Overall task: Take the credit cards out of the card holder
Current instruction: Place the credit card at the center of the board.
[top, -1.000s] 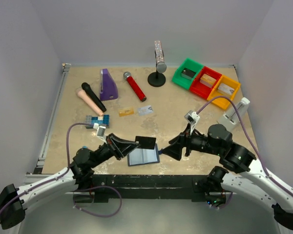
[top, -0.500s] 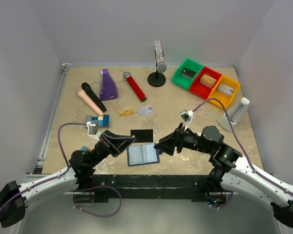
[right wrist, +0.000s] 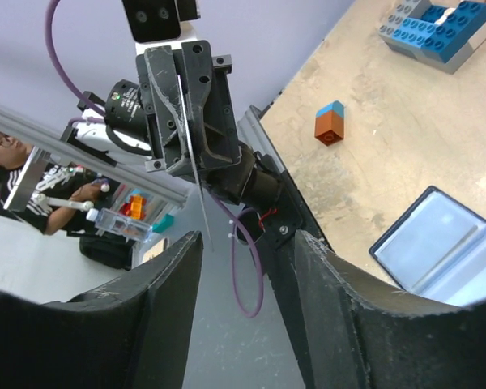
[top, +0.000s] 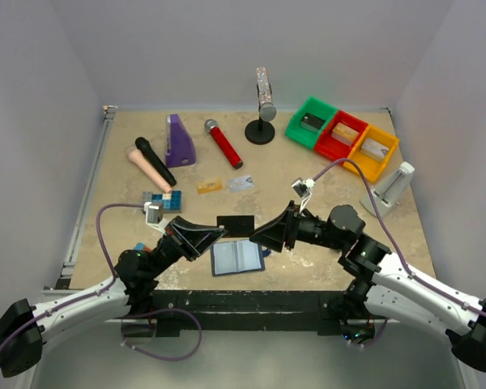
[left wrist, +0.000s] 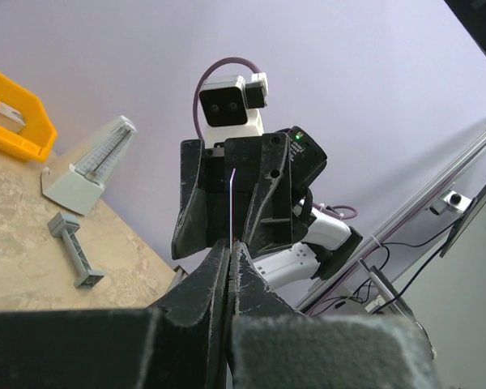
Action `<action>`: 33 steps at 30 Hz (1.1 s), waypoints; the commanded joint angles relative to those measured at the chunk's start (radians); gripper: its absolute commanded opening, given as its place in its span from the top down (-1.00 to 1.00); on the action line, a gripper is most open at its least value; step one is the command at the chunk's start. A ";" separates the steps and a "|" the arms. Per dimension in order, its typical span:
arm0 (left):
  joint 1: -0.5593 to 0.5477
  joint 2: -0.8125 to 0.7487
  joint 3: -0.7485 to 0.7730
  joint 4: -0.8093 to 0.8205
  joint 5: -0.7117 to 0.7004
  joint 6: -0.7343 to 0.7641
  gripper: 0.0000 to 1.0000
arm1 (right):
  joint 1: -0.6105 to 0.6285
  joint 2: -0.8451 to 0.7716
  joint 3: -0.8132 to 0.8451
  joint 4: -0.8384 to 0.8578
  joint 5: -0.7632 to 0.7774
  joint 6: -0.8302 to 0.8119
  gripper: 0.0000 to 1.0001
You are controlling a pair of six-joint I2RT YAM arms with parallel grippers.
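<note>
Two cards [top: 210,185] lie at 12 o'clock of card holder [top: 237,258]. Right jaws, half open, have moved around black card [top: 236,224] pinched in left jaws; handover likely.

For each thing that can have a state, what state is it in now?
card holder: open, flat on the table
black card: in the air, pinched at one end
left end effector: shut on the black card
right end effector: open, at the card's free end
orange-gold card: out, flat on the table
silvery card: out, flat on the table
</note>
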 commanded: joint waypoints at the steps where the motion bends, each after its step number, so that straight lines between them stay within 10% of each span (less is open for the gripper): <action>1: 0.002 0.004 -0.072 0.068 0.012 -0.007 1.00 | -0.003 0.009 0.047 0.092 -0.031 0.020 -0.04; 13: 0.002 0.013 -0.071 0.065 0.014 -0.009 1.00 | -0.003 0.046 0.056 0.162 -0.057 0.043 0.36; 20: 0.002 0.010 -0.066 0.030 0.011 -0.017 1.00 | -0.001 0.041 0.064 0.136 -0.057 0.040 1.00; 23: 0.004 -0.035 -0.059 -0.053 -0.009 -0.012 0.15 | -0.022 0.024 0.109 0.005 -0.069 0.002 1.00; 24: 0.004 -0.067 -0.056 -0.099 -0.025 -0.007 -0.63 | -0.038 0.017 0.131 -0.061 -0.068 -0.021 1.00; 25: 0.005 -0.102 -0.051 -0.169 -0.047 -0.006 -0.99 | -0.065 0.015 0.172 -0.147 -0.071 -0.039 1.00; 33: 0.013 -0.413 0.127 -1.030 -0.328 0.033 -0.99 | -0.381 0.239 0.435 -0.689 -0.147 -0.269 1.00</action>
